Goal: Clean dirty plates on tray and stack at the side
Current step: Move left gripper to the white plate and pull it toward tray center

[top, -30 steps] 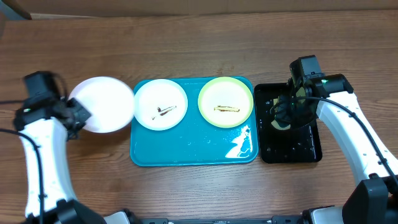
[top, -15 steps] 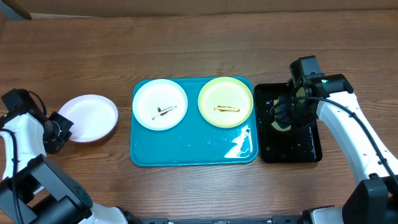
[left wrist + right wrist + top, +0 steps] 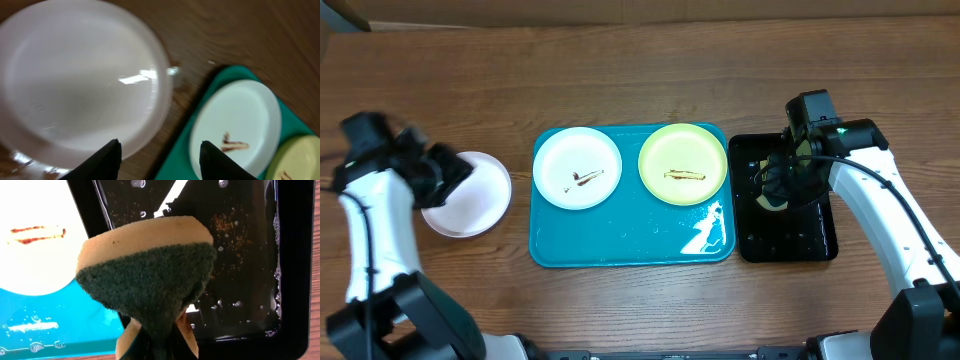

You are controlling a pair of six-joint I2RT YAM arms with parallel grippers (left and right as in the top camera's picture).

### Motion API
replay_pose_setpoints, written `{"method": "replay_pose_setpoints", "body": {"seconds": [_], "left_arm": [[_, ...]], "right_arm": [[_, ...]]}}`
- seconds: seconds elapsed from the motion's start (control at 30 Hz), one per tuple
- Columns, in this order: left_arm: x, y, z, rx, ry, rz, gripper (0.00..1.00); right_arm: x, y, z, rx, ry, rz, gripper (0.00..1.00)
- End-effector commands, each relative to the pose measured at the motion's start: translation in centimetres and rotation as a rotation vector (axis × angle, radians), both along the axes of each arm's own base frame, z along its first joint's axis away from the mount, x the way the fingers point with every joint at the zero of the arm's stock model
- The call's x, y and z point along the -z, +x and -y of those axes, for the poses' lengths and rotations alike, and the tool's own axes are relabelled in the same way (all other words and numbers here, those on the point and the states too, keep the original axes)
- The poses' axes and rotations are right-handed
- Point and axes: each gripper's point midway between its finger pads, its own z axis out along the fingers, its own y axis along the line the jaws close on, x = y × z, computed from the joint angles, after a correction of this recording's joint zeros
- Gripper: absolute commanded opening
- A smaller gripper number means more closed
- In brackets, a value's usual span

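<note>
Two plates on the teal tray [image 3: 630, 240], mid-surface: white plate [image 3: 578, 168] at its left end, yellow-green plate [image 3: 682, 163] just beside it to the right, not touching. Both carry a brown smear at centre. Tray is wet and glossy toward its right end.

Third plate [image 3: 470, 192], white, sits off the tray on bare wood toward the left edge of the surface, near the tray but apart from it. In the left wrist view its face reads plain white with a glint.

Left hand [image 3: 442, 170] is over that plate's rim on the left-edge side, fingers [image 3: 111, 159] spread, gripping nothing.

Right hand [image 3: 782, 182] is over the black tray [image 3: 788, 240] by the right edge, clenched on a sponge [image 3: 150, 270]. Sponge is folded, green scrub side out, yellow foam behind. Black tray is wet, with brown specks.
</note>
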Motion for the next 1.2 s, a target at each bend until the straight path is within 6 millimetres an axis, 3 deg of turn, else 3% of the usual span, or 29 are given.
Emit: {"method": "replay_pose_setpoints", "body": {"seconds": [0.0,0.17,0.23,0.33,0.43,0.53,0.9,1.17], "left_arm": [[-2.7,2.6,6.0,0.343,0.066,0.132,0.54],[-0.8,3.0,10.7,0.497,0.151,0.058,0.47],[0.0,2.6,12.7,0.545,0.134,0.025,0.39],[1.4,1.7,15.7,0.587,0.092,-0.045,0.37],[2.8,0.9,18.3,0.657,0.084,-0.094,0.17],[4.5,0.4,19.9,0.695,0.119,-0.155,0.04],[10.1,-1.9,22.9,0.717,0.15,-0.359,0.04],[10.3,-5.0,26.7,0.773,-0.002,-0.438,0.04]], "right_arm": [[0.0,-0.1,0.3,-0.003,-0.01,0.003,0.04],[0.0,-0.1,0.3,-0.003,-0.01,0.003,0.04],[0.0,-0.1,0.3,-0.003,-0.011,0.001,0.04],[0.1,-0.2,0.3,-0.003,-0.011,-0.001,0.04],[0.1,-0.2,0.3,-0.003,-0.011,-0.004,0.04],[0.1,-0.3,0.3,-0.003,-0.012,-0.004,0.04],[0.1,-0.5,0.4,-0.003,-0.014,-0.015,0.04],[0.1,-0.6,0.4,-0.004,-0.014,-0.018,0.04]]}}
